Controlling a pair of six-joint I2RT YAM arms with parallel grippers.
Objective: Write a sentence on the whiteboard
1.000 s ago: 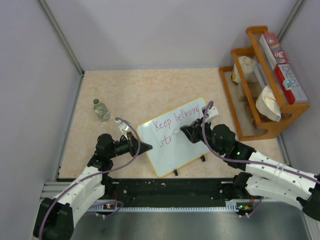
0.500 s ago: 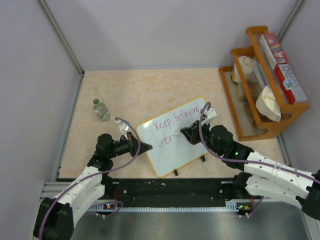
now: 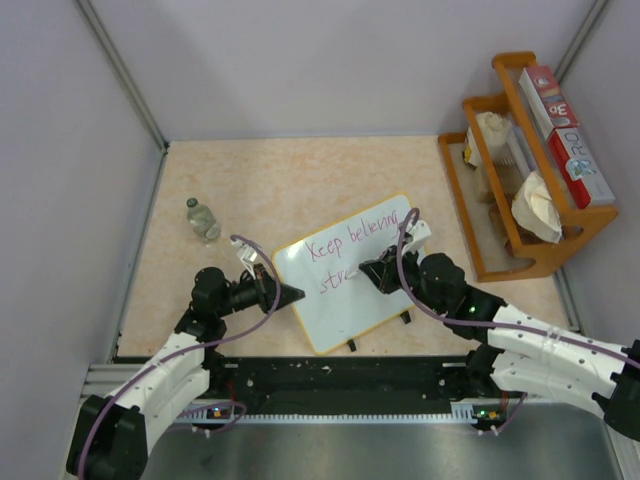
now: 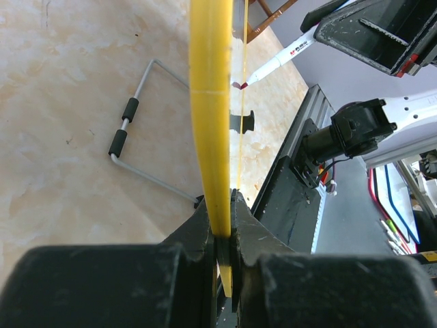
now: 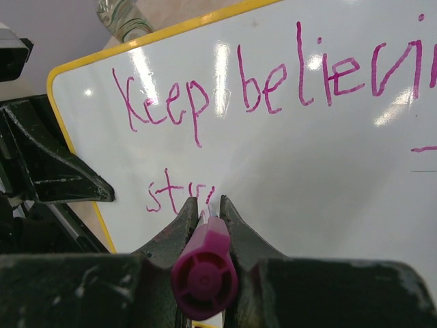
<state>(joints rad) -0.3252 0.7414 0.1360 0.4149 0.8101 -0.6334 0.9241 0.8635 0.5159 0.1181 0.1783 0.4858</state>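
- Purple-pink marker words make up the sentence [image 5: 273, 82]. Its upper line reads "Keep believi…" before running out of the right wrist view, and its lower line shows "str" plus one short stroke.
- Whiteboard [image 3: 350, 312] sits on the tabletop [image 3: 300, 180] between the two arms, turned at a slant.
- Left tool [image 3: 296, 293] is clenched on the board's yellow rim at its left edge. The left wrist view shows the rim pinched between the fingers.
- Right tool [image 3: 372, 272] grips a marker [image 5: 205, 272]. The tip is at the board just after the last stroke of the lower line; whether it touches cannot be told.
- Judged from this, the first line looks finished and the second is only begun. The task seems past halfway, with the rest of the lower line left to write.
- The next letters call for the marker to move rightward over bare white while the left grip steadies the board.
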